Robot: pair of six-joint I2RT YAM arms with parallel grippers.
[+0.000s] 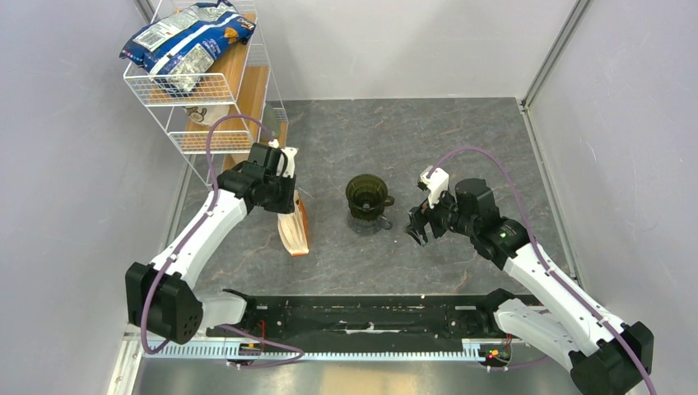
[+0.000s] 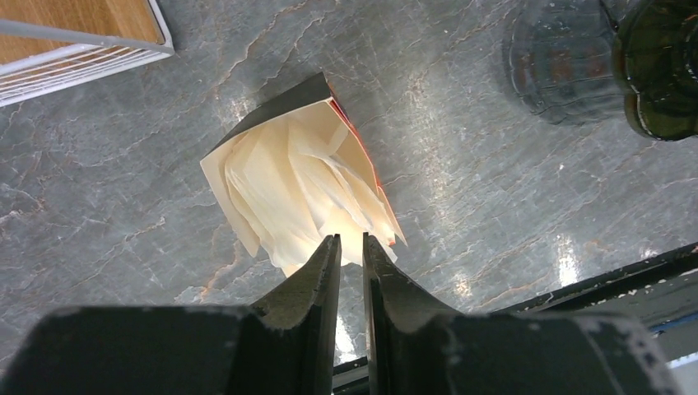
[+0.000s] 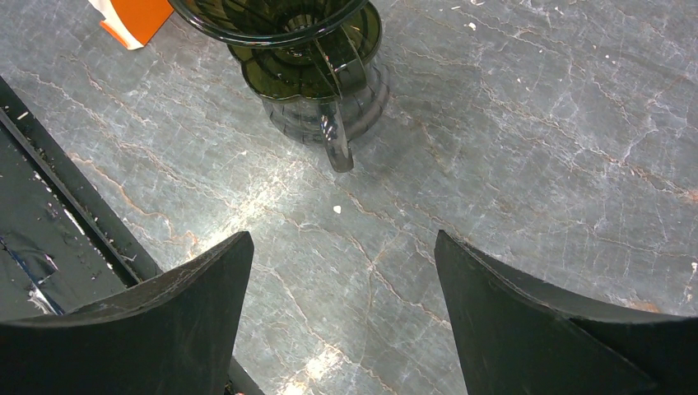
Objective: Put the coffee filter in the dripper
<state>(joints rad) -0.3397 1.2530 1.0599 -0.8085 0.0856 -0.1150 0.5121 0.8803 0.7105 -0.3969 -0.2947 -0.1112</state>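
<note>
Filter packet [image 2: 296, 185], dripper [image 1: 365, 195], glass cup [image 2: 560, 74]

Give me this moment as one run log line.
left tool: nearly closed at coffee filters in open packet, grip unclear | right tool: open, empty, near dripper | dripper: no filter yet

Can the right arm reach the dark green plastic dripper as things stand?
Probably yes: the right gripper is open, and only bare grey table lies between it and the dark olive-green plastic dripper atop the clear glass cup.
</note>
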